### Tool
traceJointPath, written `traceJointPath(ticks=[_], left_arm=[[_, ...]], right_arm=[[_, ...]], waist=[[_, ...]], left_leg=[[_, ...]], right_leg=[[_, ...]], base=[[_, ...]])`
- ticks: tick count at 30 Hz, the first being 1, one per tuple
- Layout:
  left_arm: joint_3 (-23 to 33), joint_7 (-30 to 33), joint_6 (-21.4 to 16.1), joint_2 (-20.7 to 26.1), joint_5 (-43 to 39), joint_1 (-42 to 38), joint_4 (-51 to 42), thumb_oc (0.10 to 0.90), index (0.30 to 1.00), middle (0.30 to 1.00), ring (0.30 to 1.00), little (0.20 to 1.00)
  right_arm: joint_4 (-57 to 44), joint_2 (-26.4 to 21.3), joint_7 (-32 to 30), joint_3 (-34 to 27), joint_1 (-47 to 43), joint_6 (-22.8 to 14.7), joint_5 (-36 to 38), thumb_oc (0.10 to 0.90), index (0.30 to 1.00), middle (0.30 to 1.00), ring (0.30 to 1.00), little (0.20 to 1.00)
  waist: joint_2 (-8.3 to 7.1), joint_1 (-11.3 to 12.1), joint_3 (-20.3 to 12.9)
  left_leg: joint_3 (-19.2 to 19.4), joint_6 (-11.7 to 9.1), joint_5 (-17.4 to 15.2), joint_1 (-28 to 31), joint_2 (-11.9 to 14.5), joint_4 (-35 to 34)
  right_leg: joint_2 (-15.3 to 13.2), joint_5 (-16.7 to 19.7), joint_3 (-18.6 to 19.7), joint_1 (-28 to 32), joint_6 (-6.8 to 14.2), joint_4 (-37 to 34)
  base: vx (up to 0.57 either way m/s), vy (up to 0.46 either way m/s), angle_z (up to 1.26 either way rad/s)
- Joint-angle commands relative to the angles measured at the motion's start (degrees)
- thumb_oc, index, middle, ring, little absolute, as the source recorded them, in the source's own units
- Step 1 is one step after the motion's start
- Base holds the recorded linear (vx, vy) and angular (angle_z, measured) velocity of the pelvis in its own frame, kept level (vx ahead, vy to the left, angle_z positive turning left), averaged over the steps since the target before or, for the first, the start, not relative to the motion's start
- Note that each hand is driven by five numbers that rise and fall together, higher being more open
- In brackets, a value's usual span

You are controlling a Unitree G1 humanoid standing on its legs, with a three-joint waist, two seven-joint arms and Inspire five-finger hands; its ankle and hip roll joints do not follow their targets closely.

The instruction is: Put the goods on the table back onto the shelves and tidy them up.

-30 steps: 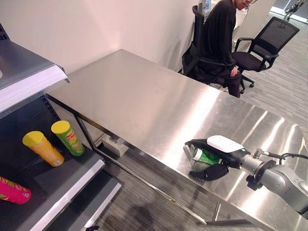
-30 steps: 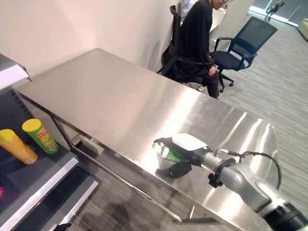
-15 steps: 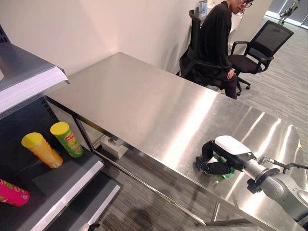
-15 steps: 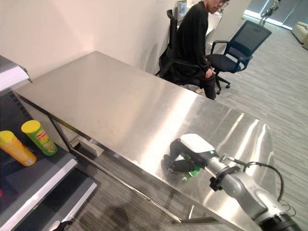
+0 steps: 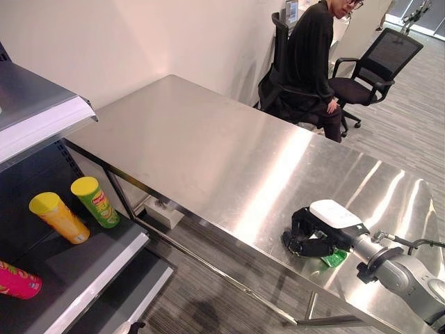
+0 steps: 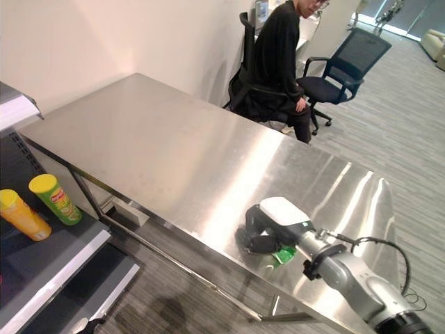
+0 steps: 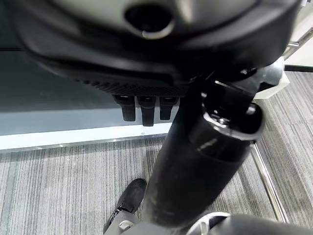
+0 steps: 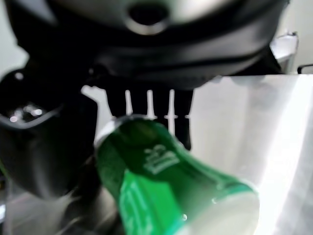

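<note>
Where it lies: the green can [image 8: 171, 191] is on its side near the steel table's [image 5: 208, 146] front edge, inside the right hand [image 5: 321, 229].
Look: glossy green body, pale end and white print, seen in the right wrist view.
Right hand: fingers and thumb curled round the can, its end poking out.
Left hand [image 7: 146, 105]: fingers straight over the floor.
Shelf [image 5: 104, 268]: yellow tube [image 5: 58, 216], green tube [image 5: 94, 201] and pink tube [image 5: 17, 280] well apart from the can.
Behind table: seated person [image 5: 313, 56], empty office chair [image 5: 379, 66].
Change: a second ago the fingers were spread; now closed.
</note>
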Motion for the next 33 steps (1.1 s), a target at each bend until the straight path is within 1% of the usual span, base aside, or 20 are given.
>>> traceJointPath(ticks=[1, 5, 6, 8, 9, 12, 13, 14, 15, 17, 24, 33], left_arm=[[0.35, 2.04, -2.79, -1.55, 0.74, -2.45, 1.82, 0.800, 0.900, 0.900, 0.900, 0.900], [0.55, 2.15, -2.84, -1.81, 0.28, -2.40, 1.97, 0.800, 0.900, 0.900, 0.900, 0.900], [0.69, 2.25, -2.82, -1.90, 0.01, -2.38, 1.97, 0.800, 0.900, 0.900, 0.900, 0.900], [0.76, 2.26, -2.82, -1.91, -0.05, -2.42, 1.98, 0.800, 0.900, 0.900, 0.900, 0.900], [0.86, 2.11, -2.86, -1.96, -0.04, -2.33, 1.76, 0.800, 0.900, 0.900, 0.900, 0.900], [1.30, 2.01, -2.81, -1.97, -0.35, -2.28, 1.75, 0.800, 0.900, 0.900, 0.900, 0.900], [1.85, 1.83, -2.68, -2.09, -1.03, -2.25, 2.04, 0.800, 0.900, 0.900, 0.900, 0.900], [1.78, 1.83, -2.67, -2.09, -1.03, -2.27, 2.04, 0.800, 0.900, 0.900, 0.900, 0.900], [2.35, 1.69, -2.68, -2.15, -1.45, -2.23, 2.19, 0.800, 0.900, 0.900, 0.900, 0.900], [2.96, 1.42, -2.64, -2.21, -1.88, -1.99, 2.35, 0.800, 0.900, 0.900, 0.900, 0.900], [3.40, 1.00, -2.60, -2.15, -1.89, -1.85, 1.97, 0.800, 0.900, 0.900, 0.900, 0.900], [3.59, 0.46, -2.48, -1.97, -2.16, -2.00, 1.70, 0.800, 0.900, 0.900, 0.900, 0.900]], right_arm=[[0.82, -2.85, -2.67, 1.91, -1.30, -0.43, -1.55, 0.800, 0.900, 0.900, 0.900, 0.900], [0.80, -1.19, -3.62, -0.47, -0.72, 0.16, 0.33, 0.800, 0.900, 0.900, 0.900, 0.900], [0.30, -0.14, -3.97, -1.73, -0.61, 0.27, 1.99, 0.800, 0.900, 0.900, 0.900, 0.900], [-0.16, 0.06, -4.07, -2.42, -0.37, 0.37, 2.29, 0.800, 0.900, 0.900, 0.900, 0.900], [-1.19, 0.47, -4.12, -4.01, 0.12, 0.33, 3.55, 0.800, 0.900, 0.900, 0.900, 0.900], [-2.56, 0.95, -4.19, -6.07, 0.71, 0.46, 5.68, 0.800, 0.900, 0.900, 0.900, 0.900], [-4.38, 1.66, -3.75, -8.54, 1.64, 0.64, 8.57, 0.800, 0.900, 0.900, 0.900, 0.900], [-4.53, 1.65, -3.67, -8.75, 1.85, 0.69, 8.62, 0.800, 0.900, 0.900, 0.900, 0.900], [-5.79, 2.03, -3.47, -10.04, 2.29, 0.60, 10.50, 0.800, 0.900, 0.900, 0.900, 0.900], [-8.02, 2.05, -2.97, -12.39, 3.62, 0.53, 11.62, 0.800, 0.900, 0.900, 0.900, 0.900], [-11.09, 1.45, -2.39, -16.73, 6.62, 0.54, 12.12, 0.800, 0.900, 0.900, 0.900, 0.900], [-11.94, 0.39, -1.14, -18.23, 8.87, 0.80, 12.04, 0.800, 0.900, 0.900, 0.900, 0.900]], waist=[[1.04, 1.84, -1.13], [1.02, 1.73, -1.19], [1.02, 1.65, -1.19], [1.03, 1.69, -1.14], [1.09, 1.62, -1.22], [1.05, 1.50, -1.27], [1.07, 1.36, -1.33], [1.07, 1.44, -1.32], [1.01, 1.30, -1.34], [0.93, 1.15, -1.39], [0.69, 0.71, -1.36], [0.03, 0.27, -1.22]], left_leg=[[-2.05, 0.01, -4.14, 1.86, 1.98, 0.13], [-2.09, 0.10, -4.20, 1.94, 1.99, 0.13], [-2.10, 0.15, -4.21, 1.99, 1.95, 0.13], [-2.10, 0.16, -4.22, 2.05, 1.96, 0.13], [-2.13, 0.20, -4.29, 2.12, 1.92, 0.13], [-2.08, 0.25, -4.30, 2.23, 1.89, 0.13], [-2.10, 0.30, -4.34, 2.34, 1.82, 0.13], [-2.10, 0.30, -4.34, 2.34, 1.82, 0.13], [-2.05, 0.32, -4.32, 2.34, 1.81, 0.13], [-1.94, 0.32, -4.36, 2.38, 1.81, 0.13], [-1.80, 0.39, -4.47, 2.54, 1.76, 0.13], [-1.54, 0.51, -4.71, 2.57, 1.51, 0.13]], right_leg=[[-3.31, 4.12, 2.10, -2.05, 3.45, 4.13], [-3.29, 4.17, 2.23, -2.15, 3.41, 4.13], [-3.27, 4.19, 2.30, -2.15, 3.39, 4.14], [-3.29, 4.17, 2.29, -2.11, 3.39, 4.15], [-3.28, 4.19, 2.42, -2.13, 3.37, 4.17], [-3.30, 4.19, 2.55, -2.14, 3.35, 4.31], [-3.27, 4.25, 2.72, -2.18, 3.34, 4.34], [-3.27, 4.25, 2.72, -2.18, 3.34, 4.34], [-3.29, 4.30, 2.80, -2.16, 3.34, 4.33], [-3.28, 4.39, 2.95, -2.22, 3.37, 4.31], [-3.28, 4.65, 3.35, -2.44, 3.46, 4.35], [-3.29, 5.10, 3.78, -2.77, 3.66, 4.33]], base=[[0.00, 0.000, 0.00], [0.00, 0.000, 0.00], [0.00, 0.000, 0.00], [0.00, 0.000, 0.00], [0.00, 0.000, 0.00], [0.00, 0.000, 0.00], [0.00, 0.000, 0.00], [0.00, 0.000, 0.00], [0.00, 0.000, 0.00], [0.00, 0.000, 0.00], [0.00, 0.000, 0.00], [0.00, 0.003, -0.04]])
